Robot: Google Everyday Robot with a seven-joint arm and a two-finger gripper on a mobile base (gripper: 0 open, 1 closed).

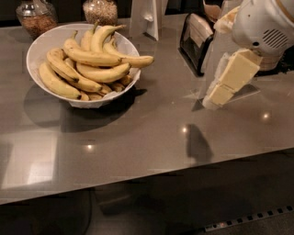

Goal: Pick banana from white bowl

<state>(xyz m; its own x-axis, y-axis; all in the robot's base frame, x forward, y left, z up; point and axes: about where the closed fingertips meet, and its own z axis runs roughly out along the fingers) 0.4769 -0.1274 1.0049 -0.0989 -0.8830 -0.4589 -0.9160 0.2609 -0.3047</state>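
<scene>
A wide white bowl (38,49) stands on the grey counter at the far left, piled with several yellow bananas (94,72). One banana (133,60) lies over the bowl's right rim. My gripper (217,98) hangs from the white arm (262,23) at the upper right, pointing down and to the left. It is above the counter, well to the right of the bowl, and it touches nothing. It holds nothing that I can see.
Two glass jars of brown grains (35,16) (99,10) stand behind the bowl. A white stand (147,18), a black holder (195,40) and a white upright card (215,55) stand at the back right. The counter's front edge (151,170) runs across the lower part.
</scene>
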